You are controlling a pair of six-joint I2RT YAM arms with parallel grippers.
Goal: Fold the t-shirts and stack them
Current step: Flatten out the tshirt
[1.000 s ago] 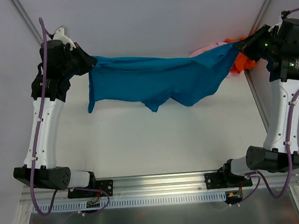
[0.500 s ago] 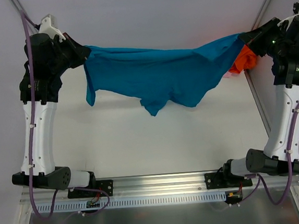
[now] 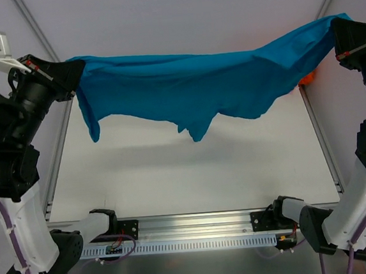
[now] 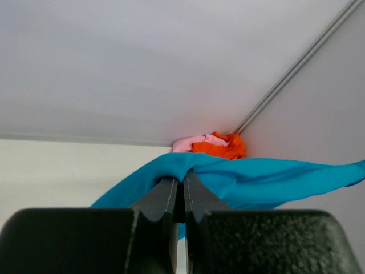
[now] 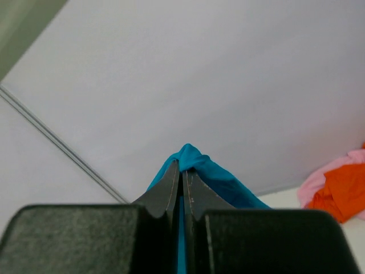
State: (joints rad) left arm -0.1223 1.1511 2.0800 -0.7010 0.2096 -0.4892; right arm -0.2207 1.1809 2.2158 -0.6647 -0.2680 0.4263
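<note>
we are judging the task as barely begun: nothing is lying folded or stacked on the white table (image 3: 193,174) nearest us. above it we are holding the soft teal-blue cloth t-shirt (image 3: 197,84) stretched out in the air, its lower edge sagging. our left gripper (image 4: 183,181) is pinching one end of its upper edge, jaws pressed together on the cloth, and our right gripper (image 5: 182,171) is pinching the other end likewise. farther off, in the far right corner, the crumpled bright orange t-shirt (image 4: 221,146) and the pale pink t-shirt (image 4: 191,142) are lying bunched together, unfolded.
</note>
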